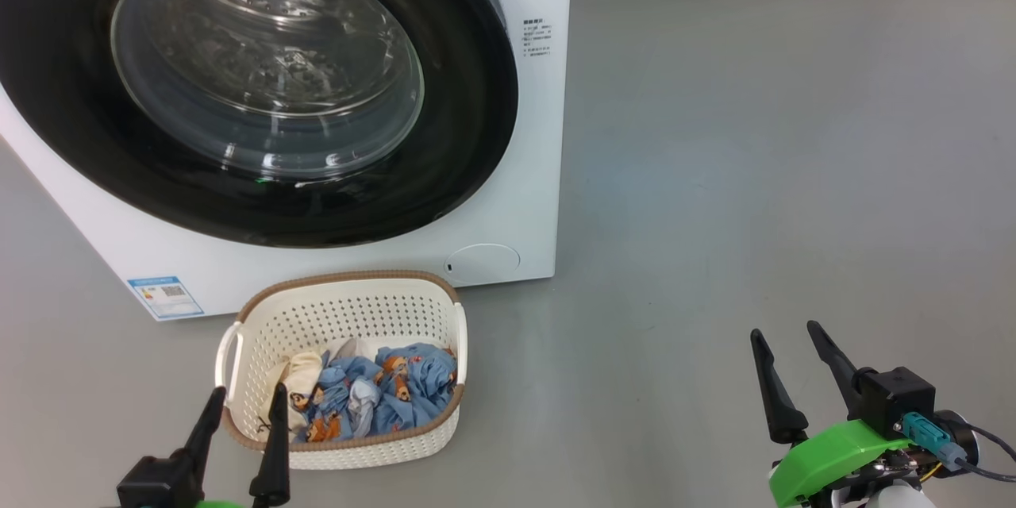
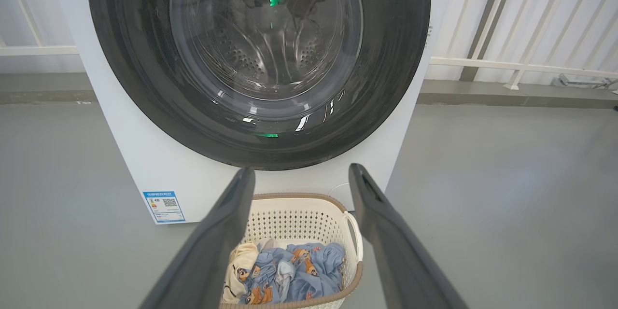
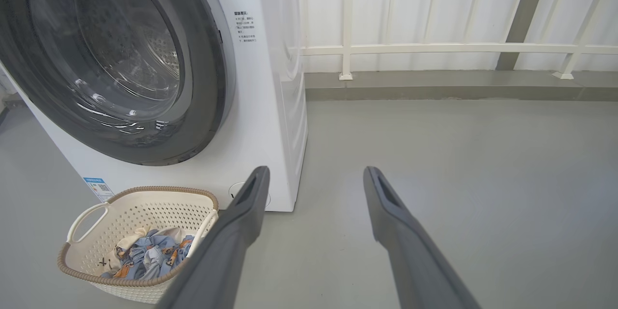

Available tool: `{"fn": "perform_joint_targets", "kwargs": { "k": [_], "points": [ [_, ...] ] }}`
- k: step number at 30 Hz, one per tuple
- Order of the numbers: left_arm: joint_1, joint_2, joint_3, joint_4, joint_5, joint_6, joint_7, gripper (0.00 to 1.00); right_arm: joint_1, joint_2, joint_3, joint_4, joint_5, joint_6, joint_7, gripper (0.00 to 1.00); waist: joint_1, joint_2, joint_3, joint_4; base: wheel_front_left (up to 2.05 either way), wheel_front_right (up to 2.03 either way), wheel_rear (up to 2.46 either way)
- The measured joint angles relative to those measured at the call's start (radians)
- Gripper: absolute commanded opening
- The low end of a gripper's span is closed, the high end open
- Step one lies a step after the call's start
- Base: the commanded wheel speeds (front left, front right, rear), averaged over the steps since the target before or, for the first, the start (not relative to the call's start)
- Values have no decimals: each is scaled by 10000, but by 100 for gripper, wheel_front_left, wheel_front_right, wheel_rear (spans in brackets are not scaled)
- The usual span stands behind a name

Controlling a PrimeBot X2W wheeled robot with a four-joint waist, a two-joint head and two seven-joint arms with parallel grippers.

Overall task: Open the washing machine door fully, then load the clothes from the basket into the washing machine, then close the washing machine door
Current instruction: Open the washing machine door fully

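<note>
Presently listed. Washing machine (image 1: 536, 143): white front-loader, far left, standing on the grey floor (image 1: 754, 175); small blue label (image 1: 165, 298) at its lower left corner. Washing machine door (image 1: 476, 95): black rim, glass bowl, lying shut against the front. Basket (image 1: 341, 279): cream, brown rim, on the floor just in front of the machine, below the door. Clothes (image 1: 397, 389): light blue printed pieces and one cream piece, heaped inside the basket. Left gripper (image 1: 248, 390): near left, at the basket's near edge, fingers spread, empty. Right gripper (image 1: 784, 331): near right, well apart from the basket, above bare floor, fingers spread, empty.

One washing machine (image 1: 357, 258), one door (image 1: 476, 95), one basket (image 1: 349, 279), one heap of clothes (image 1: 397, 389) (pieces too tangled to count).
</note>
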Motion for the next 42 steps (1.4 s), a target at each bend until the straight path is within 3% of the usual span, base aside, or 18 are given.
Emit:
{"fn": "perform_joint_targets", "kwargs": {
  "k": [21,22,23,32,42],
  "points": [
    [-35,-13,113,-12,88,0,0,100,-1,2,-2,-50,0,0,-2,100,1,0,105,-11,0,0,0],
    [-35,-15,117,-19,90,0,0,100,-1,2,0,-58,2,0,-2,31,0,0,110,-12,0,0,0],
    [-35,-15,117,-29,94,0,0,100,-1,2,12,-82,15,0,-4,0,1,0,119,-12,0,0,0],
    [-121,-56,144,-180,171,0,0,100,-85,-31,82,-38,911,0,8,0,0,0,356,2,0,0,0],
    [-647,-125,128,-410,351,2,0,100,-1405,-94,36,407,3977,0,744,0,1,0,1023,122,0,0,0]
  ]
}}
